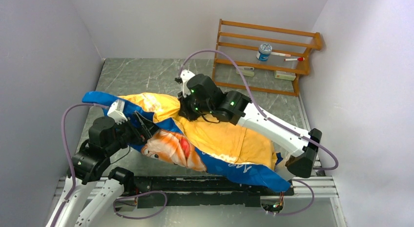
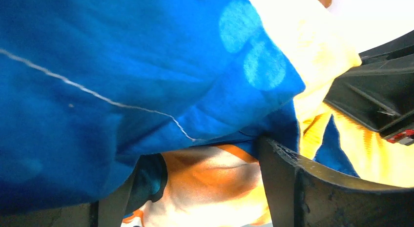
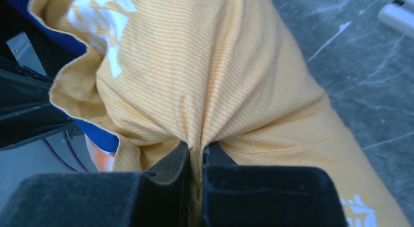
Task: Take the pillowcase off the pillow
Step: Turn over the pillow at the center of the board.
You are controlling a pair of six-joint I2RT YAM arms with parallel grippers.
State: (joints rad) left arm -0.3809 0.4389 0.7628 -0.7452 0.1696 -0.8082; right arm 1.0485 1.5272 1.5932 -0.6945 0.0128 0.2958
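The pillowcase (image 1: pixel 215 136) lies diagonally across the table, its orange-yellow face up, with blue edges and a cartoon print (image 1: pixel 173 149) at the near side. It is plump, and the pillow is hidden inside it. My right gripper (image 1: pixel 184 110) is shut on a pinched fold of the yellow fabric (image 3: pixel 210 80), with the cloth squeezed between the pads (image 3: pixel 196 151). My left gripper (image 1: pixel 141 125) is at the case's left part. Its fingers (image 2: pixel 283 178) stand wide apart, with printed orange-white fabric (image 2: pixel 210 178) between them and blue cloth (image 2: pixel 122 66) draped over them.
A wooden rack (image 1: pixel 266 56) stands at the back right and holds a blue-white jar (image 1: pixel 264 51) and small white items. Grey walls close in on the left, back and right. The marble tabletop (image 1: pixel 141 75) shows behind the case. A white object (image 3: pixel 398 12) lies on the table beyond the case.
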